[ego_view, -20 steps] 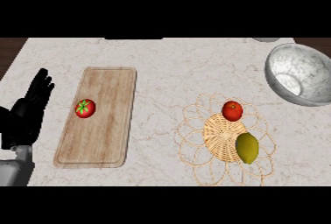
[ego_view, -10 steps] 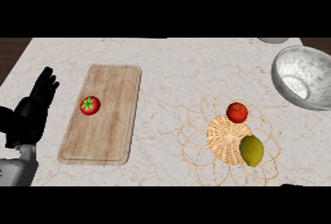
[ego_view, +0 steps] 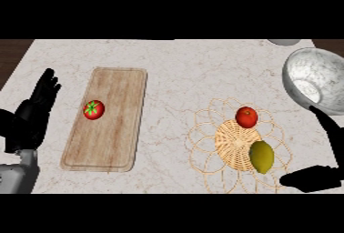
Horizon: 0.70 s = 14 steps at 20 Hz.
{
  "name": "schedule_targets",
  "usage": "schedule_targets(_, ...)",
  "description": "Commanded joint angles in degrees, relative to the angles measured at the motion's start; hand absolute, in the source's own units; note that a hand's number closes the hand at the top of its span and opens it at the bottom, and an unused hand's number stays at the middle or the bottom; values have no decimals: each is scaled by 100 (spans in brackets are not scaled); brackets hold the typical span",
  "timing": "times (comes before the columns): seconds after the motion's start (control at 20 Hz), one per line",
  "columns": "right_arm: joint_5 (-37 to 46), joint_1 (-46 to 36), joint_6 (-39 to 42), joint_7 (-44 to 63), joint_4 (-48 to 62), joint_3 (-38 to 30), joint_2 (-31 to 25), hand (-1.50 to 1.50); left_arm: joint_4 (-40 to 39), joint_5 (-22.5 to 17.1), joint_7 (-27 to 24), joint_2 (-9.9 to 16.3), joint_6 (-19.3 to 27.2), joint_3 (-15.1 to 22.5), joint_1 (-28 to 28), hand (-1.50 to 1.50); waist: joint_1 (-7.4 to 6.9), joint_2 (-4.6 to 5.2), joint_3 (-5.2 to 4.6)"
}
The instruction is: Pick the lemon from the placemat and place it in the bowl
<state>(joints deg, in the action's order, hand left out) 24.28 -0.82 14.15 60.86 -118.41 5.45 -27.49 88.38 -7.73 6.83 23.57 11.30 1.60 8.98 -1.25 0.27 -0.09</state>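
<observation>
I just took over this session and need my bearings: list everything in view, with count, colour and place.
lemon: one, yellow-green, on the placemat's lower right
placemat: one, tan woven, right of centre
red fruit: one, on the placemat's upper part
tomato: one, red with green top, on the cutting board
cutting board: one, light wood, left of centre
bowl: one, silver, upper right
left hand: black, open, left edge
right hand: black, open, lower right, beside the lemon
</observation>
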Motion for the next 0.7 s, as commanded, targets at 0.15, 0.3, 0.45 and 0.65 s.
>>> schedule_targets(0.15,-708,-748,972,1061,1063,347,72,-150,-180,166,-1,-154,79,67,151,0,2,8,-1)
schedule_targets(0.3,-929,-559,1092,1159,993,311,4,-150,4,79,104,-92,67,-111,43,0,72,-25,2)
schedule_targets(0.45,-525,-640,958,1155,1140,603,-12,-150,312,125,37,-202,22,26,-400,0,38,-39,4)
schedule_targets(0.65,410,-767,679,527,1371,819,-88,-150,-182,113,44,-66,-139,-260,85,0,103,-22,6)
